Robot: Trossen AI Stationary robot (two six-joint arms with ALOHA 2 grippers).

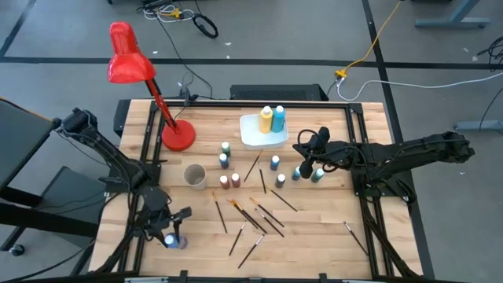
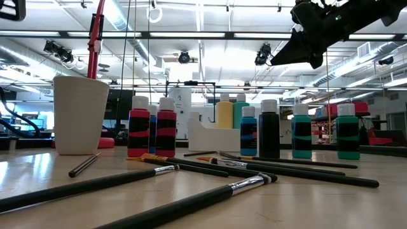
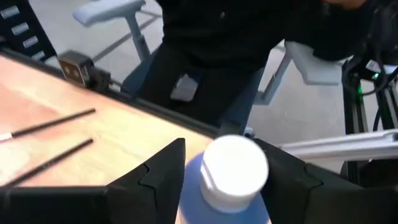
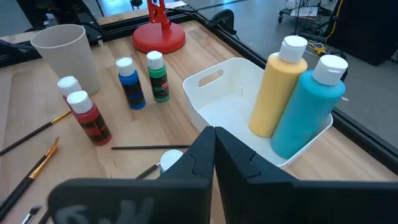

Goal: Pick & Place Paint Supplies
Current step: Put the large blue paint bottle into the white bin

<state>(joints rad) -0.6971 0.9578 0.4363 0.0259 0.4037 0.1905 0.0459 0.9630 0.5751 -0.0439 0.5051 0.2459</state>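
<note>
The blue bottle (image 3: 231, 180) is seen standing upright between the two fingers of the left claw (image 1: 171, 238), its white cap uppermost, at the near left corner of the surface (image 1: 314, 228), well away from the white tray (image 1: 253, 138). Its long axis runs vertically, so the fingers stand on either side of its body. The fingers are spread apart and appear just clear of the bottle's sides; no firm grip is shown. Whether the bottle is being let go or about to be clamped cannot be told.

The left arm is folded low over that corner, far from the tray. The right claw (image 1: 308, 155) is held above the surface just beside the tray, on the tray's right, with its fingers pressed together and nothing between them. A yellow bottle (image 4: 275, 87) and a light blue bottle (image 4: 308, 107) stand inside the tray. Small bottles (image 1: 225, 161) and brushes (image 1: 255, 216) are scattered between the tray and the near edge. For these the right arm is judged the nearer one.
</note>
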